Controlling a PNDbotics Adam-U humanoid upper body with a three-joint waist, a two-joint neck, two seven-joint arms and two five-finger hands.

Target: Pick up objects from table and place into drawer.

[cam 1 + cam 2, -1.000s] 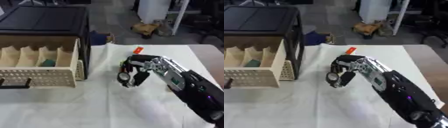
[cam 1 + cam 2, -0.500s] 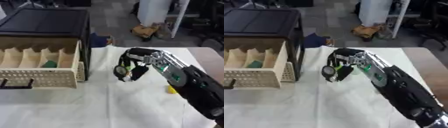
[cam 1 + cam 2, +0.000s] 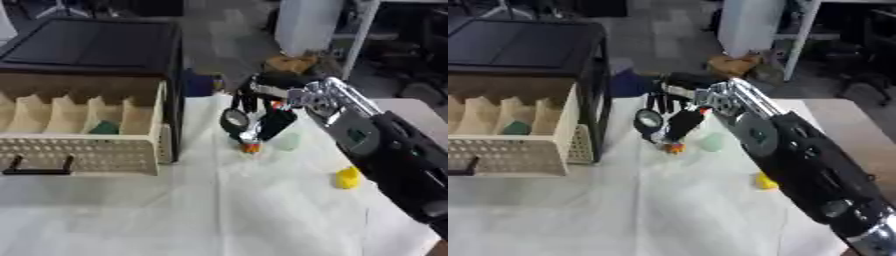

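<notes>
Now, from your left: the drawer (image 3: pixel 83 150) stands pulled out with a green piece (image 3: pixel 106 128) inside. Your right hand (image 3: pixel 267 107) is empty above the bench (image 3: pixel 219 210), an orange bit (image 3: pixel 251 147) showing just below the fingers. A yellow piece (image 3: pixel 348 177) lies well right.

Your drawer (image 3: pixel 83 150) stands pulled open at the left, cream with a perforated front, a black handle (image 3: pixel 39 167) and upright dividers; something green (image 3: pixel 106 128) sits in one slot. On the counter's white cloth (image 3: pixel 219 210) you've got a small orange piece (image 3: pixel 251 147), a pale green piece (image 3: pixel 287 142) just beside it, and a yellow piece (image 3: pixel 347 177) well apart, further right.
</notes>
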